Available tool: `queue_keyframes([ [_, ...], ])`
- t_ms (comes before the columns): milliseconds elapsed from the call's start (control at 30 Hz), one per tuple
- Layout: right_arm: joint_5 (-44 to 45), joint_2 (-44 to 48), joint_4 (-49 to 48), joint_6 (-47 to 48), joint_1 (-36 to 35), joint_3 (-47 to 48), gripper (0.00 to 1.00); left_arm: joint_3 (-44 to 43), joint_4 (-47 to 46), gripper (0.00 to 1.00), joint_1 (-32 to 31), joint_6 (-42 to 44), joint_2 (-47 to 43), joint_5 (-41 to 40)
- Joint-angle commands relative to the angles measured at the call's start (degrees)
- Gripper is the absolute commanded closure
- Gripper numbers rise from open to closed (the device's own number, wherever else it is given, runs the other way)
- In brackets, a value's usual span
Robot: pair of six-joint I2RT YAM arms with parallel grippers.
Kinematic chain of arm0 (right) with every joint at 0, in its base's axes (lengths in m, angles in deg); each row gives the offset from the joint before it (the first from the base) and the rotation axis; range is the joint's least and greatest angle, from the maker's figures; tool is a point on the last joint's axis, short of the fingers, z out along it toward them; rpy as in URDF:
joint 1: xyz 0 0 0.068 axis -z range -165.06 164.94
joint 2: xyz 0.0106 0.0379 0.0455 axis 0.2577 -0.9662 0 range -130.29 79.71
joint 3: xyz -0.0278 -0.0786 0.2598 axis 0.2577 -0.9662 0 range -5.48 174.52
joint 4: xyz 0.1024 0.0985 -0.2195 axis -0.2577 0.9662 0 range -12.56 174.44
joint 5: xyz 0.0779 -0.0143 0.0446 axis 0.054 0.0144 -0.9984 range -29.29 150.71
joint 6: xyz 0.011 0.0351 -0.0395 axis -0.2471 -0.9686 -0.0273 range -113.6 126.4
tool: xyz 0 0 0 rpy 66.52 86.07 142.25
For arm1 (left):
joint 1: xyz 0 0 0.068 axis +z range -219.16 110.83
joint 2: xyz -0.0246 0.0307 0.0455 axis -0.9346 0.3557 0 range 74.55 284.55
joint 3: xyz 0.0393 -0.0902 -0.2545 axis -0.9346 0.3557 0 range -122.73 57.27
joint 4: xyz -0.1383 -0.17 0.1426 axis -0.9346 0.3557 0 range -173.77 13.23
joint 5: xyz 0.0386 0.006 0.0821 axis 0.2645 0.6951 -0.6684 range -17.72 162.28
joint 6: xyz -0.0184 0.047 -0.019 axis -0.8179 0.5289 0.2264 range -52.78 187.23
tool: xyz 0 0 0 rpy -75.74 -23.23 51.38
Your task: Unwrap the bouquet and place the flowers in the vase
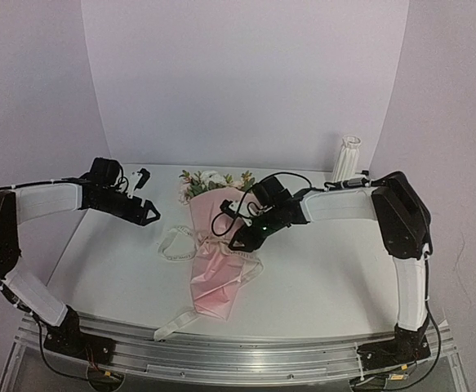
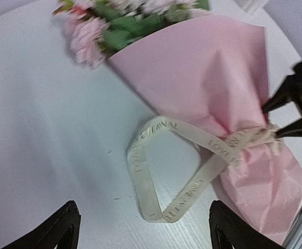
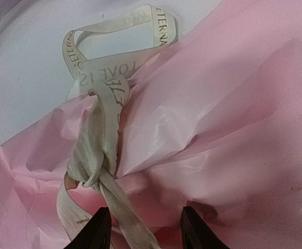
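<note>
White table [image 1: 327, 282] holds pink, ribbon-tied bouquet [image 1: 215, 265].

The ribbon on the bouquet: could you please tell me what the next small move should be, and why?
Probably lower the open left gripper onto the ribbon's loose loop and pinch it: the knot is still tied, and the right gripper straddles the bouquet beside it.

The cone-shaped wrap of pale pink paper [image 2: 207, 67] is seen as thin, crumpled and faintly glossy at its creases. The flat cream ribbon [image 3: 103, 145] is woven of matt cloth, with printed lettering. The white table [image 2: 47, 129] is shown smooth and matt. The silvery rail [image 1: 238, 353] is made of brushed metal.
</note>
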Motion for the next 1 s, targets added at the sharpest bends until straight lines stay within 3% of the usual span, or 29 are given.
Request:
queue_keyframes([
  [0, -1.5, -1.4, 1.9, 4.6, 0.1, 4.1, 0.54, -4.6, -3.4, 0.30, -2.8, 15.6, -0.1, 1.0],
  [67, -1.3, -2.1, 1.8, 4.6, 0.1, 5.4, 0.59, -1.1, -7.1, 0.54, -9.7, 30.1, -2.8, 3.0],
  [100, -1.3, -2.3, 1.8, 4.7, 0.1, 5.7, 0.65, 0.6, -9.2, 0.61, -11.6, 36.4, -4.0, 6.1],
  [200, -1.7, -2.4, 2.0, 5.0, 0.1, 5.8, 0.75, 1.2, -10.7, 0.68, -15.5, 48.3, -3.2, 14.1],
  [400, -2.0, -1.8, 2.4, 4.6, 0.1, 4.6, 0.76, -7.4, -5.2, 0.67, -18.4, 52.1, 9.2, 15.1],
  [533, -3.0, -2.4, 2.2, 3.0, 0.0, 4.8, 0.82, -6.8, -9.4, 0.63, -20.0, 55.4, 12.2, 14.9],
  [967, -3.8, -2.7, 1.2, -0.9, 0.2, 4.0, 0.94, -8.9, -13.4, 0.72, -21.6, 56.0, 18.6, 14.2],
])
